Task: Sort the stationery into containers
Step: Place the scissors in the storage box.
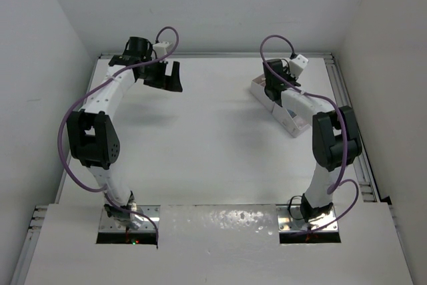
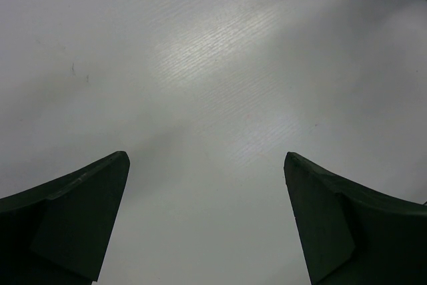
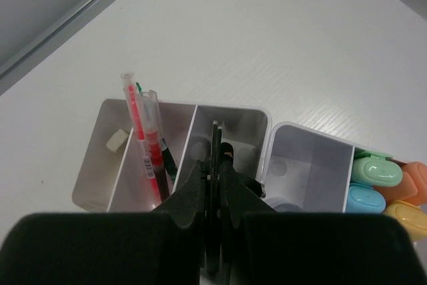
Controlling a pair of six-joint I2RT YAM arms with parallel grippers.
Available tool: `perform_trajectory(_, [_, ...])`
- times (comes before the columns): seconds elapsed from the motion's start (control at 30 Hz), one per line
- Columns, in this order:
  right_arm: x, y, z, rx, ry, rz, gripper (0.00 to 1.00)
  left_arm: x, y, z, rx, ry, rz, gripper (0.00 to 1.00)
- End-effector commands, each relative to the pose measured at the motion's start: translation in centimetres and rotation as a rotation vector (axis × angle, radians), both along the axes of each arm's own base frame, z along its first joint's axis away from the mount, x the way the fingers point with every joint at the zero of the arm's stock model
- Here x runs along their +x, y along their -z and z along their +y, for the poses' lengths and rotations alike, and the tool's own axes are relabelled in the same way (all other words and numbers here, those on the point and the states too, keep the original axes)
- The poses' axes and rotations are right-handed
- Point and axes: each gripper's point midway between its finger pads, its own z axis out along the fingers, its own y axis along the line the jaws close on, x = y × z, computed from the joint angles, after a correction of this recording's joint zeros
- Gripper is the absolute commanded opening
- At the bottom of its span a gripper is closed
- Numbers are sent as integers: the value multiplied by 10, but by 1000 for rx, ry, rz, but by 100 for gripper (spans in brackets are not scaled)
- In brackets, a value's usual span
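My right gripper (image 3: 217,165) is shut on a pair of black-handled scissors (image 3: 215,139), seen edge-on between the fingers. They stand in the middle compartment of the white organiser (image 3: 267,123). The compartment to the left holds red and black pens (image 3: 143,135). A beige eraser (image 3: 117,139) lies in the end compartment. Pastel capsule-shaped pieces (image 3: 375,181) fill the compartment at the right. In the top view the right gripper (image 1: 272,88) hovers over the organiser (image 1: 292,125) at the back right. My left gripper (image 1: 163,75) is at the back left, open (image 2: 207,158) over bare table with nothing between its fingers.
Metal rails run along the table's back edge (image 3: 67,31) and right edge (image 1: 350,108). White walls close in on the left, back and right. The organiser sits close to the back right corner.
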Motion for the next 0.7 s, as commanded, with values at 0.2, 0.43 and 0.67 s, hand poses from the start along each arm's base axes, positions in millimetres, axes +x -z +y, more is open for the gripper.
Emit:
perform_trajectory(0.2, [-5,3,-3,40,37,-7,11,7,-12,4,-14,-12,-39,100])
perform_trajectory(0.43, [-10,-3,-7,47,55,-34,33,8,-12,3,-17,-11,-42,100])
perform_trajectory(0.67, [-9,-18,-5,52,38,-66,51,8,-12,3,-20,-10,-41,100])
